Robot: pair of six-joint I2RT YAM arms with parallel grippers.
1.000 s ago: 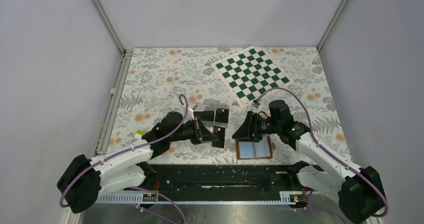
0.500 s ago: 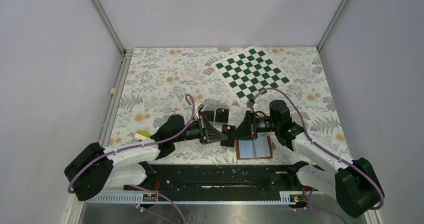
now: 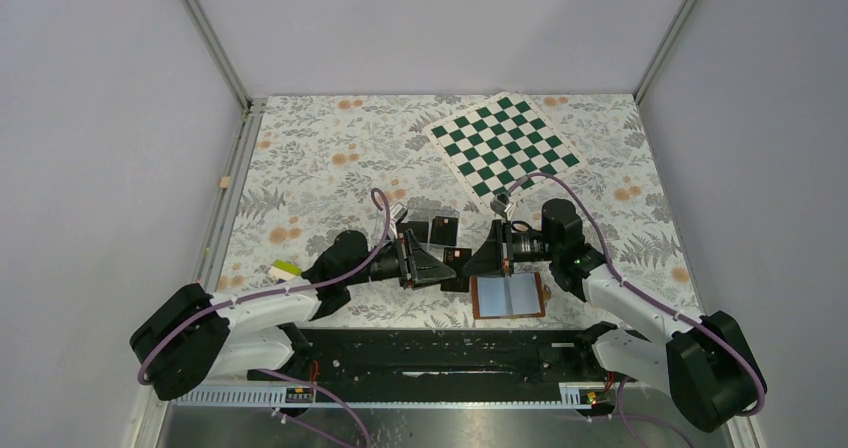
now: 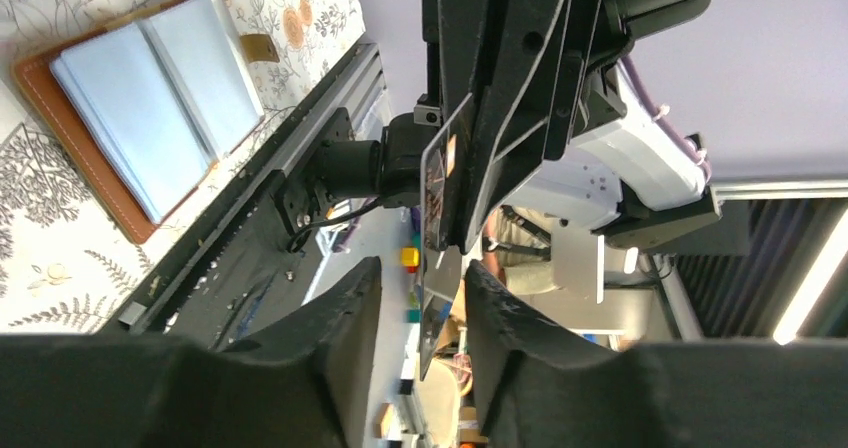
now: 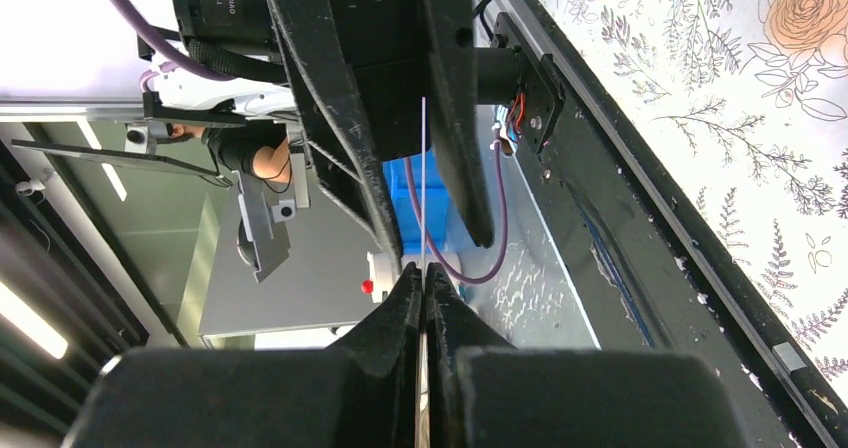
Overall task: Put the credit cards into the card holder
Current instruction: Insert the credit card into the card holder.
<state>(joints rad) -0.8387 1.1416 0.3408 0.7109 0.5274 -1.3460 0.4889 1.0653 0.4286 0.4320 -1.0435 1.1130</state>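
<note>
Meeting tip to tip above the table (image 3: 320, 158), close to the middle of its near edge, two black robot arms share one credit card (image 4: 438, 208). The right gripper (image 5: 424, 274) is pinched fully closed on the card, which its own wrist view shows only as a hairline, edge-on. The left gripper (image 4: 422, 268) stands narrowly parted around the card's other end, with a sliver of gap on each side (it looks to have let go). The card holder (image 3: 508, 296) lies open and flat at the table's near edge, right of centre, near the right gripper's tips, with its pale blue sleeves facing up. Other dark cards (image 3: 443, 231) lie on the table just beyond the two grippers. The card is probably light, stiff and slick, so a firm pinch across one short end should serve best, leaving the opposite edge free to slide into a sleeve. The holder looks light and soft, and may shift under a push.
</note>
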